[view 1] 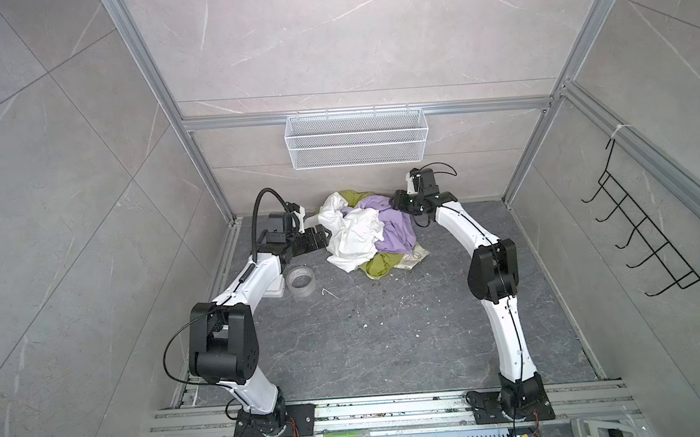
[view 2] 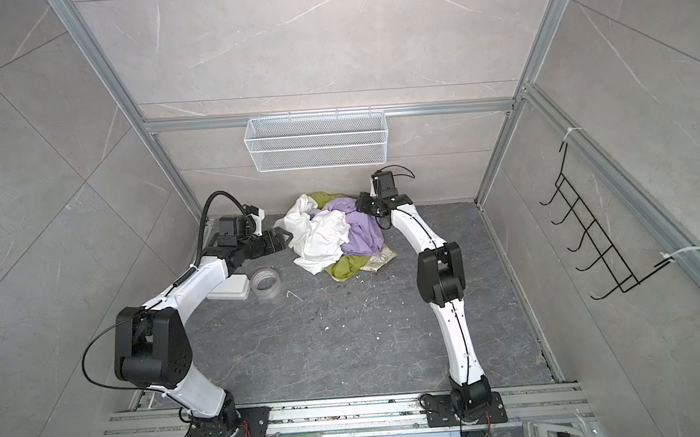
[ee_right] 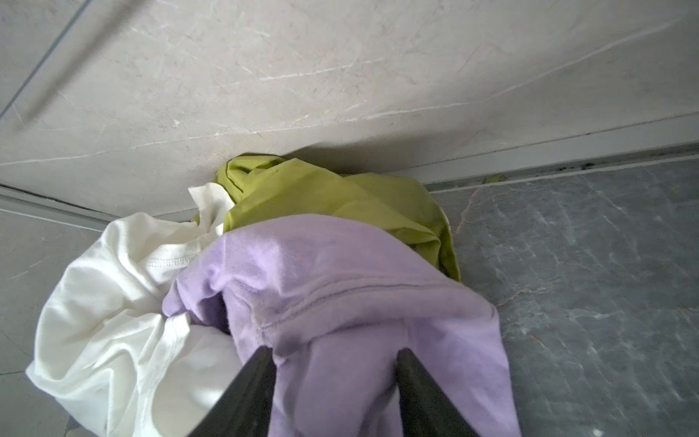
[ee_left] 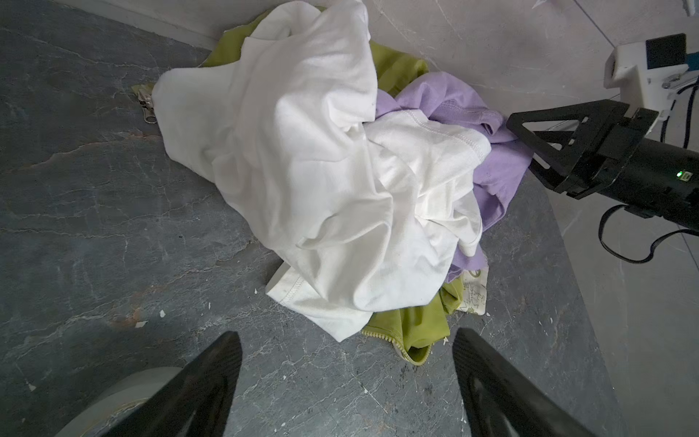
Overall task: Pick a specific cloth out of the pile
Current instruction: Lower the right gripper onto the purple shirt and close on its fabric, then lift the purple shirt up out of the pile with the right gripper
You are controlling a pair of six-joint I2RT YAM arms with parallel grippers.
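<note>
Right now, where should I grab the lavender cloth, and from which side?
Grip the lavender cloth by its raised hemmed fold, between the open jaws of the right gripper, from the right of the pile in a top view. There it is bare and bunched; the white cloth overlaps its left.

pile (view 1: pixel 353 232) crowds the back wall (view 1: pixel 254 183) (bare floor (view 1: pixel 388 329) lies open in front).

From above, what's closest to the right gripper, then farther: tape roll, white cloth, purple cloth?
1. purple cloth, right at the right gripper.
2. white cloth, just left of the purple one.
3. tape roll, far over on the left side.
</note>
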